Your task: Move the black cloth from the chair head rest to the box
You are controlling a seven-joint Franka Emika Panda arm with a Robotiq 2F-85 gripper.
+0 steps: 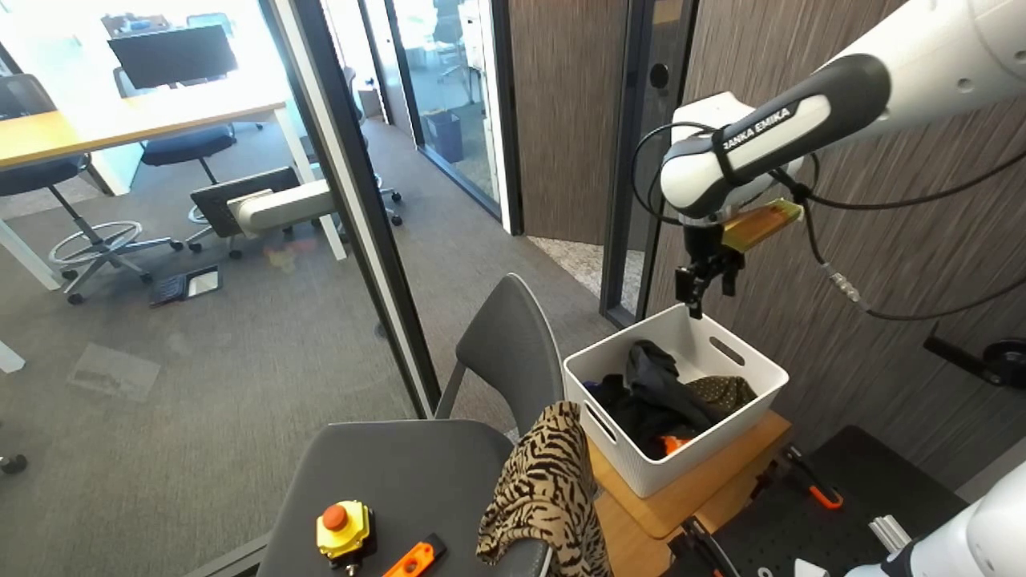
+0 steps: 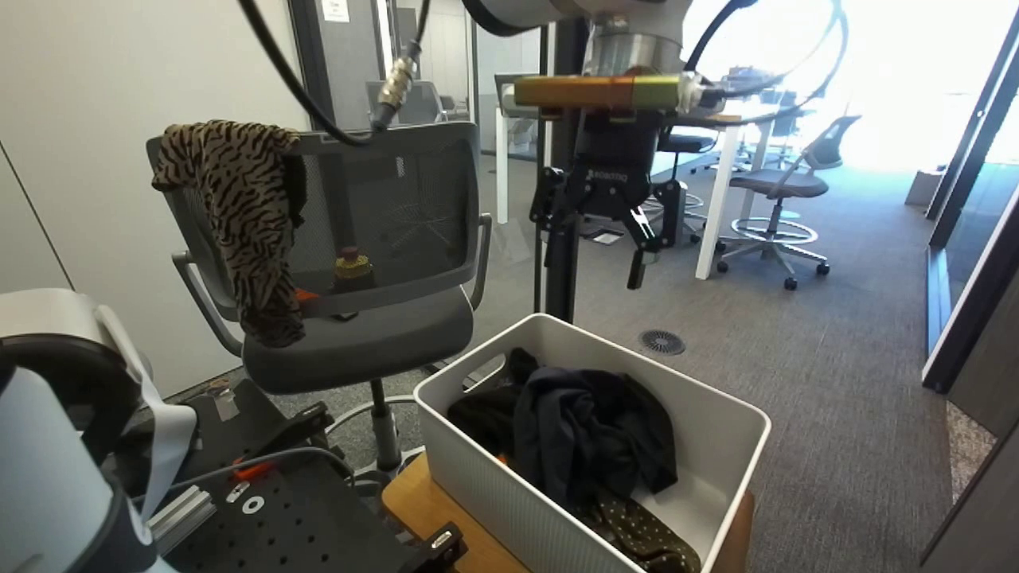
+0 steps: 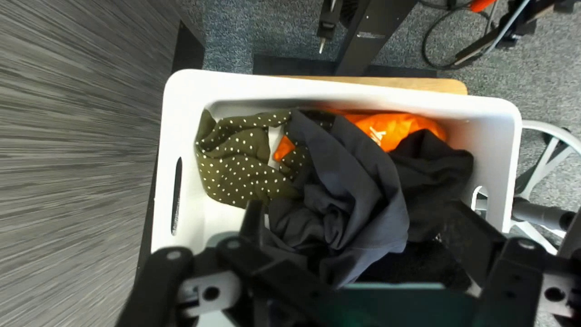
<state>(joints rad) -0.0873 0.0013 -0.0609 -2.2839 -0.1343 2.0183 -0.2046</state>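
Observation:
The black cloth (image 1: 661, 381) lies crumpled in the white box (image 1: 621, 461), on top of other fabrics. It also shows in an exterior view (image 2: 585, 430) and in the wrist view (image 3: 363, 181). My gripper (image 1: 711, 300) is above the box with its fingers spread, and it holds nothing. The spread fingers also show in an exterior view (image 2: 593, 267) and in the wrist view (image 3: 356, 215), apart from the cloth. The chair head rest (image 2: 390, 139) stands beside the box. No black cloth shows on it.
A leopard-print cloth (image 2: 239, 207) hangs over the chair back. A dotted olive cloth (image 3: 240, 177) and an orange fabric (image 3: 390, 129) also lie in the box. The box stands on a wooden surface (image 1: 665, 513) near the wood-grain wall (image 1: 842, 320). A yellow emergency button (image 1: 343, 529) sits on the chair seat.

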